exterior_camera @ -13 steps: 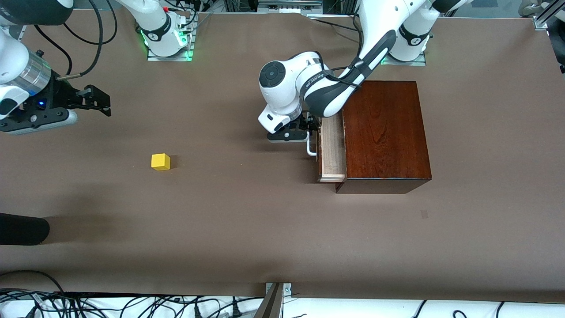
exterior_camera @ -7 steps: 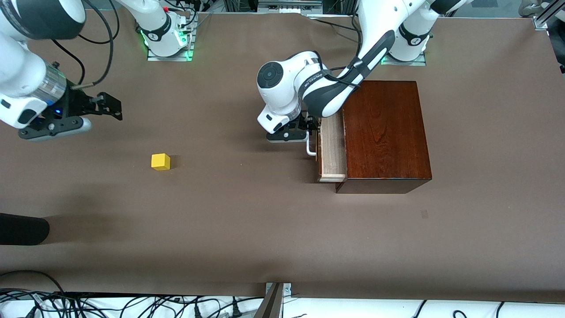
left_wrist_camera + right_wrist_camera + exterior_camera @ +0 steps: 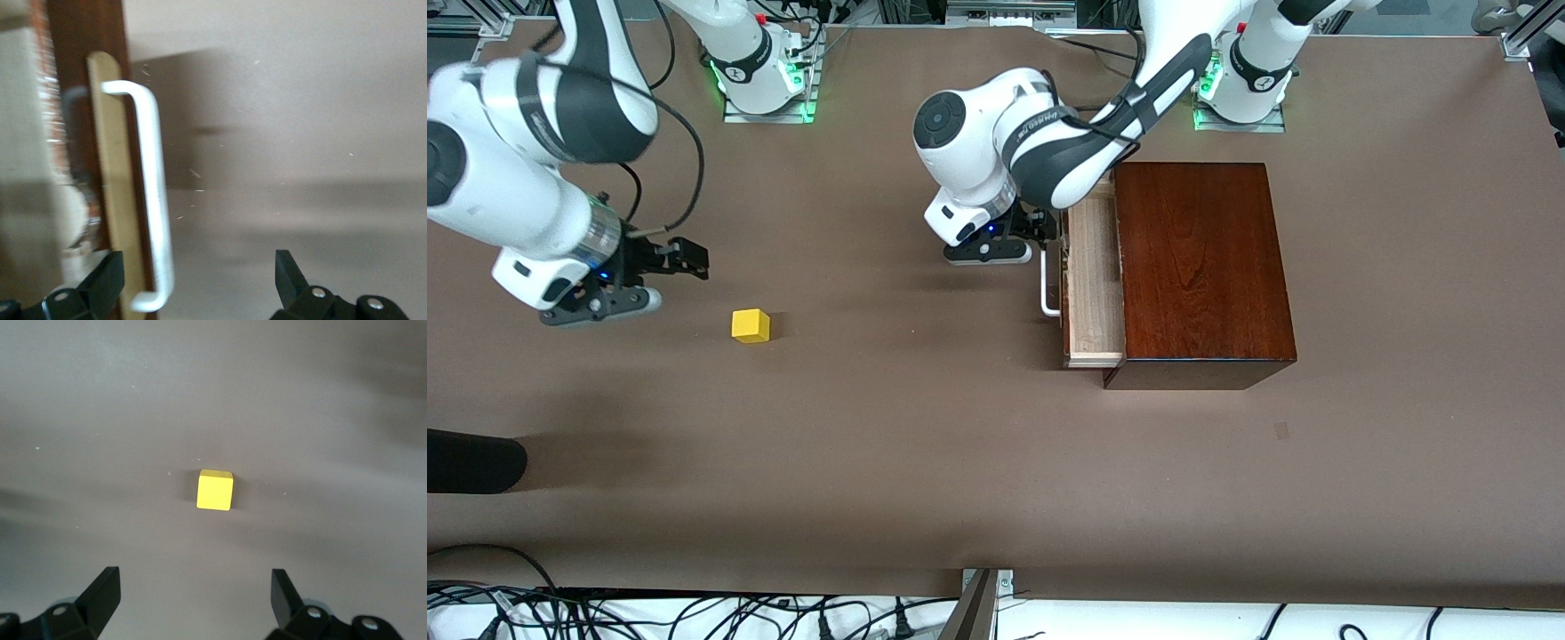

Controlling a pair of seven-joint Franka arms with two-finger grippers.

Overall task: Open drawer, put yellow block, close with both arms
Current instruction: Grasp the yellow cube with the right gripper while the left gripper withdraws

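The drawer (image 3: 1092,277) stands partly pulled out of the dark mahogany box (image 3: 1200,267), its pale wood tray showing. Its white bar handle (image 3: 1047,289) faces the right arm's end of the table. My left gripper (image 3: 1042,235) is open above the handle's end farther from the front camera. In the left wrist view the handle (image 3: 152,200) shows between the open fingers of the left gripper (image 3: 198,259), close to one finger. The yellow block (image 3: 750,324) lies on the table. My right gripper (image 3: 687,258) is open and empty high above the table, still well short of the block. The right wrist view shows the block (image 3: 215,490) ahead of the right gripper (image 3: 195,573).
A dark rounded object (image 3: 471,460) lies at the table's edge at the right arm's end, nearer to the front camera. Cables (image 3: 694,613) run along the table's near edge. The arm bases (image 3: 765,80) stand at the edge farthest from the front camera.
My right arm has come down but is still high above the table. My left gripper has risen up off the handle; the drawer is slightly farther out.
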